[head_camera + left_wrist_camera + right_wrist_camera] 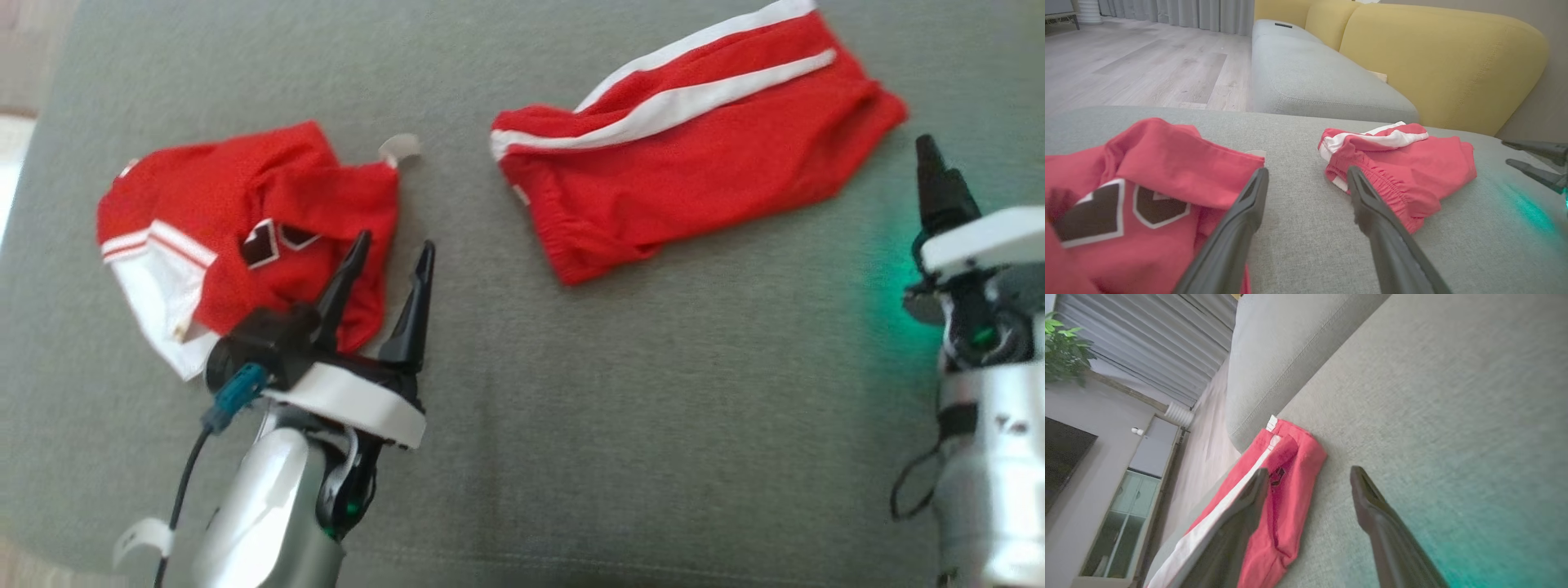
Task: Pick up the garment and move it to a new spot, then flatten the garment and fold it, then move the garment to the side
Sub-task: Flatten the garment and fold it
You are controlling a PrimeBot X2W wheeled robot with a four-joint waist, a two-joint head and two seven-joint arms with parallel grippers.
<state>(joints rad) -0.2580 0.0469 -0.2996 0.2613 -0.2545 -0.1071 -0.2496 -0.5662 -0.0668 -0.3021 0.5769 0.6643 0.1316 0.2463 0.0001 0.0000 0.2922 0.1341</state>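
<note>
A crumpled red jersey [245, 212] with white trim and a dark emblem lies at the left of the grey cushion [571, 408]. Red shorts [694, 155] with white side stripes lie fairly flat at the upper right. My left gripper [394, 242] is open just beside the jersey's right edge, one finger over the cloth, nothing held. In the left wrist view the jersey [1139, 196] is at lower left, the shorts [1400, 167] beyond the open left gripper [1306, 173]. My right gripper [931, 155] is open beside the right end of the shorts [1282, 490], nothing held.
The grey cushion spreads wide in front of both arms. A second grey seat [1314, 77] and yellow backrests [1437, 61] stand behind it. Wooden floor [1139, 65], curtains and a cabinet [1126, 506] lie beyond the cushion's far edge.
</note>
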